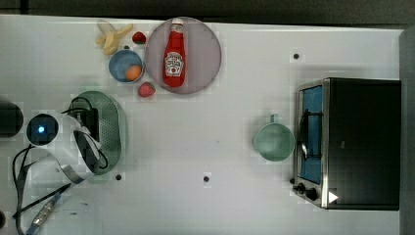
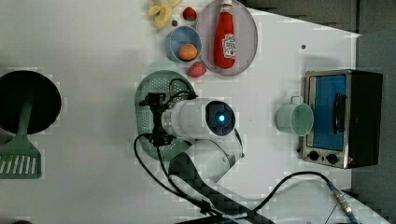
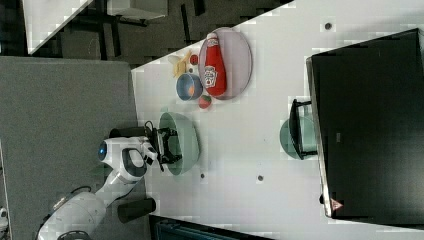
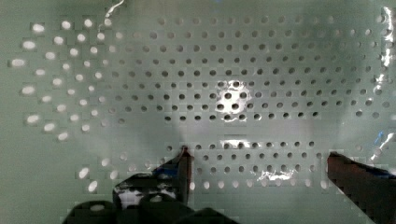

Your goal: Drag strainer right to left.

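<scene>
The strainer (image 1: 114, 131), a pale mint-green oblong colander, lies on the white table near the top view's left edge. My gripper (image 1: 91, 123) points down into its bowl, and the arm covers much of the strainer's left side in the top view. The left view shows the strainer (image 2: 148, 91) with my gripper (image 2: 156, 119) over its middle. In the right view my gripper (image 3: 165, 145) sits inside the strainer (image 3: 186, 142). In the wrist view the perforated floor (image 4: 224, 70) is very close. My gripper (image 4: 258, 154) is open, its fingers (image 4: 184, 168) wide apart and holding nothing.
A round mint cup (image 1: 274, 141) stands beside the toaster oven (image 1: 357, 142) at the top view's right. A plate (image 1: 205, 54) with a ketchup bottle (image 1: 174, 54), a blue bowl (image 1: 126, 66), strawberries and a banana lie behind the strainer. A black pan (image 2: 28, 100) and a green spatula (image 2: 18, 158) sit at the left view's left.
</scene>
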